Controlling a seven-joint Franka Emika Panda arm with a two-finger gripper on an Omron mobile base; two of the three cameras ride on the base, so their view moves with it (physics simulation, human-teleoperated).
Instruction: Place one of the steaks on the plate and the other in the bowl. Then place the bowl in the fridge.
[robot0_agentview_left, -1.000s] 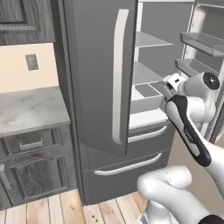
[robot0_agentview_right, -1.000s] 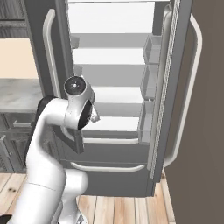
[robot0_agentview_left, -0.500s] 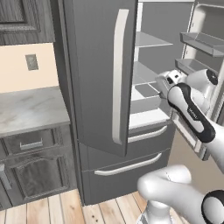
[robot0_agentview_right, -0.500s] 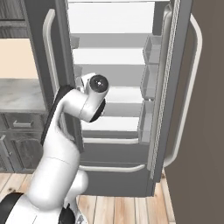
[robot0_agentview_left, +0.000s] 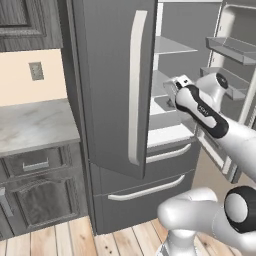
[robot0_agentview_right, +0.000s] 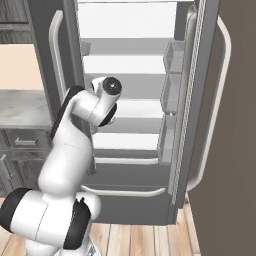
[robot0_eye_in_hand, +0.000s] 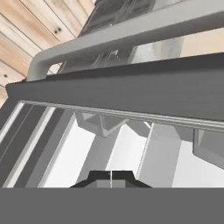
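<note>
Reaching into the open fridge (robot0_agentview_left: 115, 100), the arm (robot0_agentview_left: 210, 117) had its gripper (robot0_eye_in_hand: 111, 176) closed on nothing, the two dark tips pressed together at the bottom of the hand view. Neither steaks, plate nor bowl could be seen anywhere in these pictures, so where they lay could not be told. My reading was that the step in hand concerned the inside of the fridge, reaching in towards the shelves (a judgement only, since no food had been moved that I could see).

From the left base view the left door (robot0_agentview_left: 112, 85) stood partly open, its long curved handle (robot0_agentview_left: 136, 87) pale against smooth grey steel. From the right base view the right door (robot0_agentview_right: 200, 95) was swung well out, with translucent bins (robot0_agentview_right: 172, 90) stacked on its inner face. White flat shelves (robot0_agentview_right: 130, 107) ran across the interior, and two drawers (robot0_agentview_left: 145, 187) with slim pale pulls sat below. A mottled grey counter (robot0_agentview_left: 35, 125) over dark panelled cabinets (robot0_agentview_left: 35, 195) stood beside the fridge, above pale wood planks (robot0_agentview_left: 75, 237).

Next, the arm would likely need to draw clear of the shelves and the base turn towards the steaks.
</note>
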